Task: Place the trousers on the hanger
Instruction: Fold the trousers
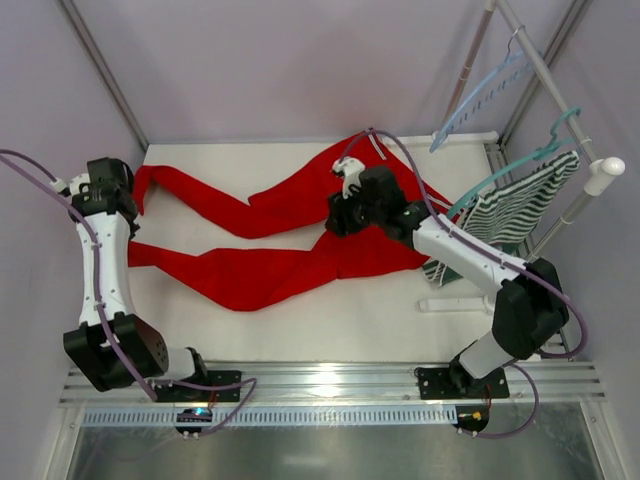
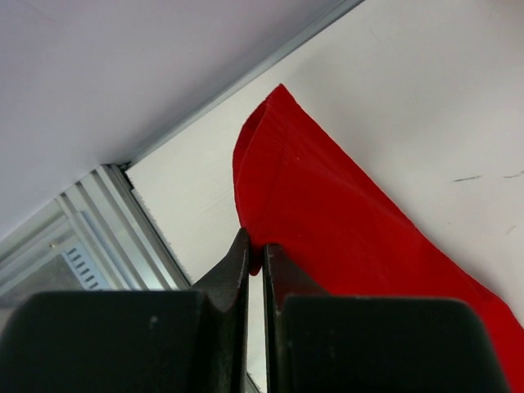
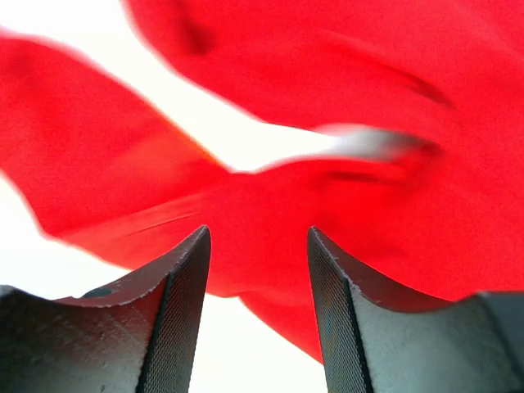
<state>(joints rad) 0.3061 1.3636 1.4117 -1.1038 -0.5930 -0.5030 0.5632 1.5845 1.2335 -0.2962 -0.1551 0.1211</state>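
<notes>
Two full-length legs of the bright red cloth trousers (image 1: 262, 270) lie spread on the white table (image 1: 340, 325), with the cuffs on the left arm's side. The left gripper (image 2: 255, 246) is at the near leg's cuff, its black jaws pressed together on the red hem. The right gripper (image 3: 258, 237) hovers over the trousers' crotch with its jaws apart. The thin pale blue plastic hanger (image 1: 480, 100) hangs from a slanted metal rail (image 1: 548, 75) beyond the trousers' waistband end, near a green-and-white striped garment (image 1: 512, 208).
</notes>
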